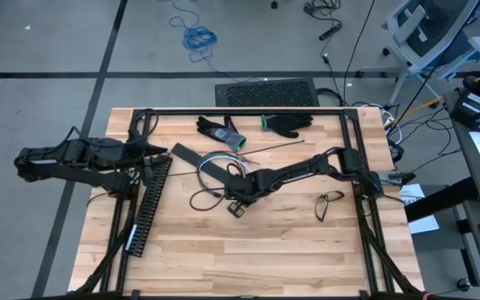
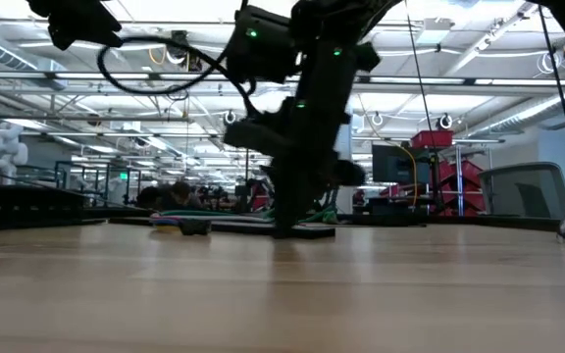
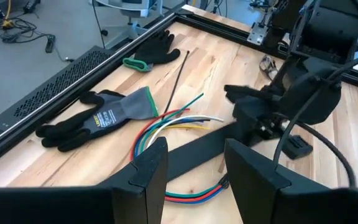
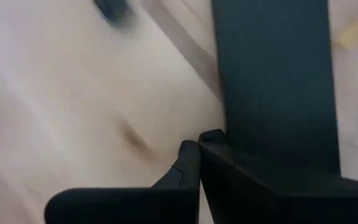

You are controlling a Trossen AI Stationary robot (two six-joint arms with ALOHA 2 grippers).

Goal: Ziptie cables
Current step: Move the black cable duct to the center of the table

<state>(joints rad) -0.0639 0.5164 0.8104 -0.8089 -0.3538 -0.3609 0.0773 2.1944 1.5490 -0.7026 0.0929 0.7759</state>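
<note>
here we see the right gripper down at mid-table, fingers pressed together, just beside the cables that fan over a flat black strip; the left gripper hovers at the left edge, fingers apart.

Red, blue, green, yellow, white cables, grey-black glove, black duct, pale wood table
</note>
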